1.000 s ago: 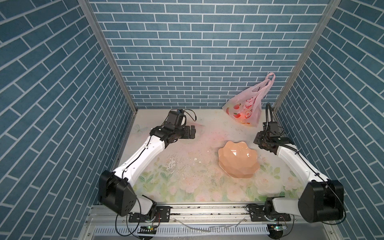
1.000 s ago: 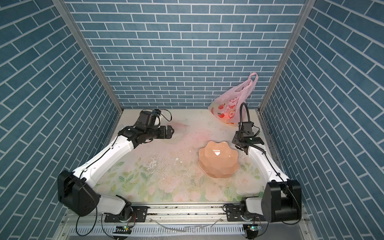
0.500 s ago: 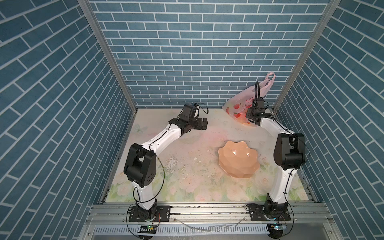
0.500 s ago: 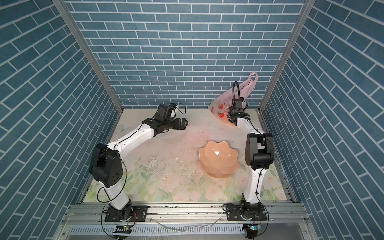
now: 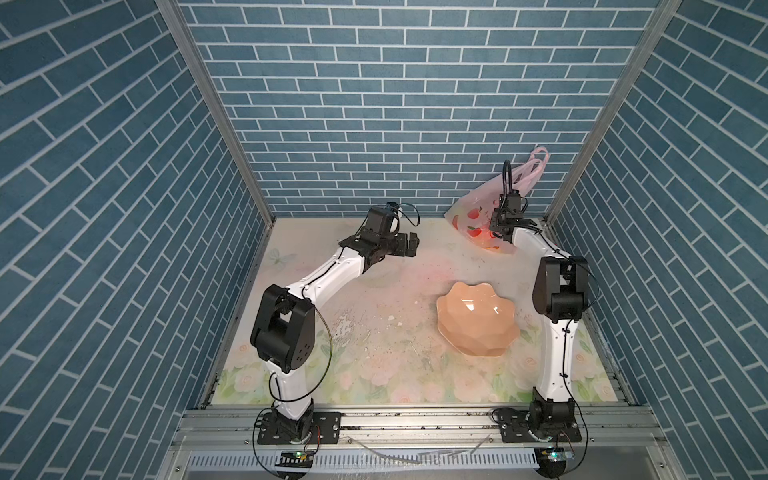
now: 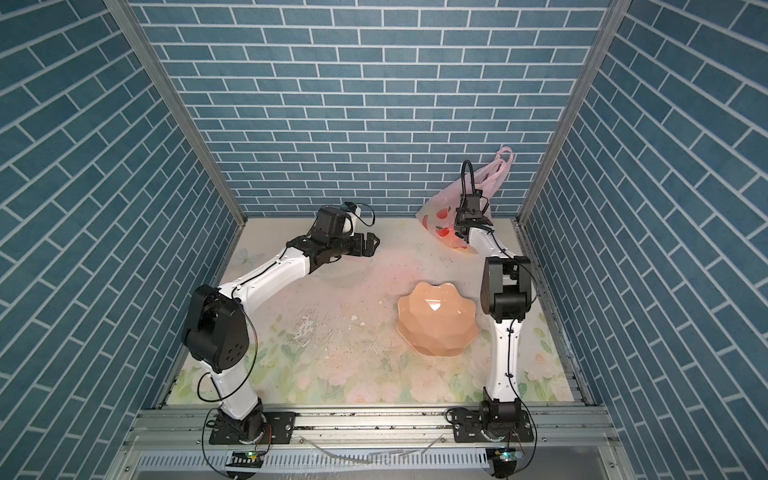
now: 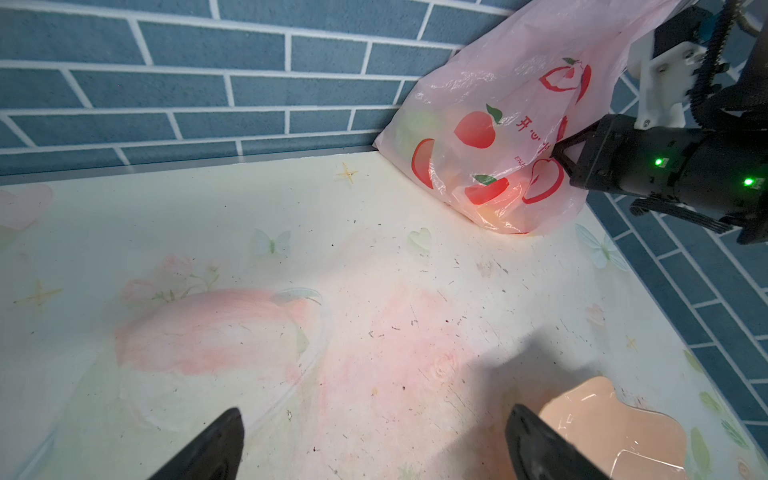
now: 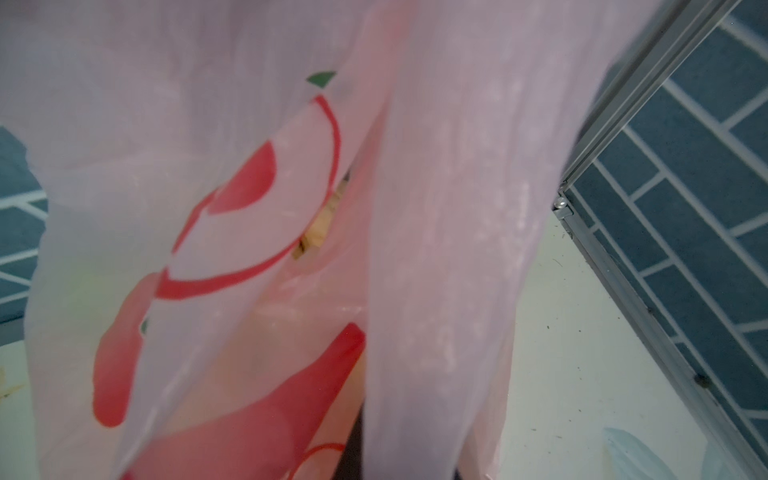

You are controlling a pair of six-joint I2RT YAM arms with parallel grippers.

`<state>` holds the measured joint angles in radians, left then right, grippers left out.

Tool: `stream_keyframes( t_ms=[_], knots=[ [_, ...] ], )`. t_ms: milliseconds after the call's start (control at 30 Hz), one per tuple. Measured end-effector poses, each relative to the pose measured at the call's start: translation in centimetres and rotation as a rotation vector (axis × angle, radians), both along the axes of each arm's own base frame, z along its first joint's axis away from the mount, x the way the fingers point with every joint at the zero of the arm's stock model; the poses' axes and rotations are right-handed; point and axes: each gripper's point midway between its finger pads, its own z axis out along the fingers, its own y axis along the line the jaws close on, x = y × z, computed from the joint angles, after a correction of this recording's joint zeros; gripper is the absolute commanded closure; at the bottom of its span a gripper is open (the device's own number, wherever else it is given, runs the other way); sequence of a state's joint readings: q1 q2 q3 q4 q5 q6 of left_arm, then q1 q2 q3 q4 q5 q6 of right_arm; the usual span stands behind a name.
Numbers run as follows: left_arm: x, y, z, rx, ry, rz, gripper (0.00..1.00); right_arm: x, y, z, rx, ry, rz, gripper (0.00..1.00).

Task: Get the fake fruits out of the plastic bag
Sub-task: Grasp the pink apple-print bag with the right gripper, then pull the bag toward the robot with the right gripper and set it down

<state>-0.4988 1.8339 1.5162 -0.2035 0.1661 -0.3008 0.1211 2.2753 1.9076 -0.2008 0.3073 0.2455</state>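
The plastic bag [image 5: 478,216] [image 6: 440,212] leans in the back right corner, pale pink with red fruit prints, its handles up against the wall. The fake fruits show only as dim orange and green patches through the film [image 7: 494,210], plus a cream bit in a gap between folds [image 8: 320,226]. My right gripper [image 5: 495,230] [image 6: 457,232] [image 7: 557,153] is pinched shut on the bag's side; film drapes over its jaws in the right wrist view. My left gripper [image 5: 409,245] [image 6: 372,243] [image 7: 374,415] hovers open and empty over the mat, left of the bag.
A peach scalloped bowl [image 5: 478,320] [image 6: 436,320] [image 7: 602,424] sits empty on the floral mat in front of the bag. Blue brick walls and a metal frame post [image 8: 602,166] close in right behind and beside the bag.
The right arm reached back to the bag and its jaws closed on the film. The left arm extended toward the back and moved right, still open.
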Motion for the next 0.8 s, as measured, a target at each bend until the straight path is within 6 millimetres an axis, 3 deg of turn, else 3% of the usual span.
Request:
stream_keyframes(
  t_ms=[100,200,367,467,567,800],
  knots=[
    [0.1,0.0,0.1,-0.005,-0.006,0.002,0.01,0.1,0.2,0.0,0.004,-0.001,0.015,1.0],
    [0.0,0.0,-0.2,-0.007,-0.003,0.005,0.01,0.2,0.9,-0.1,0.025,0.0,0.047,1.0],
    [-0.7,0.9,-0.5,-0.006,0.015,0.029,0.01,-0.9,3.1,-0.4,0.089,0.011,0.134,1.0],
    [-1.7,1.9,0.2,-0.013,0.015,0.052,0.01,-1.9,4.8,0.5,0.114,0.008,0.182,1.0],
    [-2.8,3.2,1.4,-0.025,0.008,0.085,0.01,-2.7,8.3,1.9,0.135,-0.009,0.254,1.0],
    [-5.5,7.8,2.4,-0.047,0.018,0.192,0.01,-6.6,20.3,3.3,0.173,-0.008,0.485,1.0]
  ],
)
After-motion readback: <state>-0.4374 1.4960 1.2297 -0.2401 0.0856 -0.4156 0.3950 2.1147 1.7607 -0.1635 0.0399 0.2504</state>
